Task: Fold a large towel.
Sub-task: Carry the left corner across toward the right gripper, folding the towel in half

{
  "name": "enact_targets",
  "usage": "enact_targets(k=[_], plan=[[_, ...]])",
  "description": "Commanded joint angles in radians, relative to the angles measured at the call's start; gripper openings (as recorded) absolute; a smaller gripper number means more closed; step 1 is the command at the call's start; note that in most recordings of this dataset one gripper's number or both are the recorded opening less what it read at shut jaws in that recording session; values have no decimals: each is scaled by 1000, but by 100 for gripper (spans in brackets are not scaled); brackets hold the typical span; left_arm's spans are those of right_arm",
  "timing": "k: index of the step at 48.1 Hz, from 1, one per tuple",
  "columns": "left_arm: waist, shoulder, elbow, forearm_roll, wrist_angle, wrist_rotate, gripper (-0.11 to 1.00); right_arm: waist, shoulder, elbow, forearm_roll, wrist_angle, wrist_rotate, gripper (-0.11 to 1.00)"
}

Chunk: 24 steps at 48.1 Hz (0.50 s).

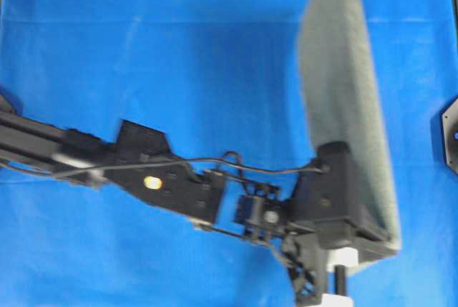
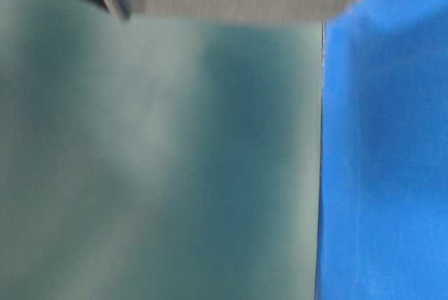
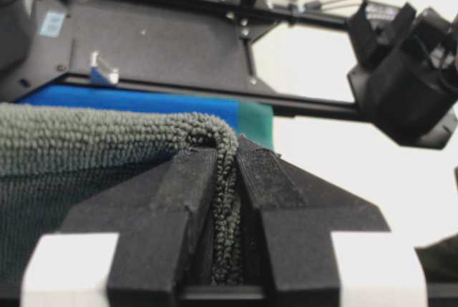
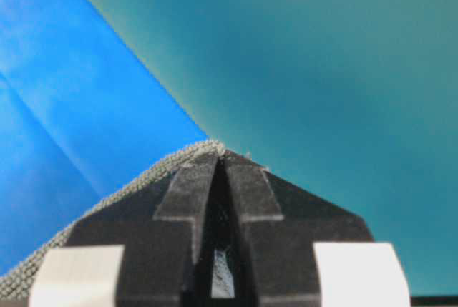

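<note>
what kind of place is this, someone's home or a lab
Most likely a robotics lab bench, not a home. A blue cloth surface covers the table, a black metal frame stands behind it, and the left claw and right claw each pinch the large towel.

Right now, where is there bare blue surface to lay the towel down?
The wide blue surface above the left arm and left of the lifted large towel is bare. Crowded: bottom right, where the left claw pinches the towel.
</note>
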Motion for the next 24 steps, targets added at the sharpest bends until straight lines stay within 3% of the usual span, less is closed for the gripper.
enact_targets(k=[1,7,13,24], plan=[[-52,9,-87,-3,-14,0,5,-32,-52,0,-12,29,-3,3],[-58,14,-75,-5,-11,-3,5,-32,-20,3,-9,29,-3,3],[-64,-20,20,-17,-25,-40,5,-32,91,-12,-8,17,-5,3],[-100,-146,385,-20,-160,-278,5,-29,379,-97,-9,-138,-5,3]])
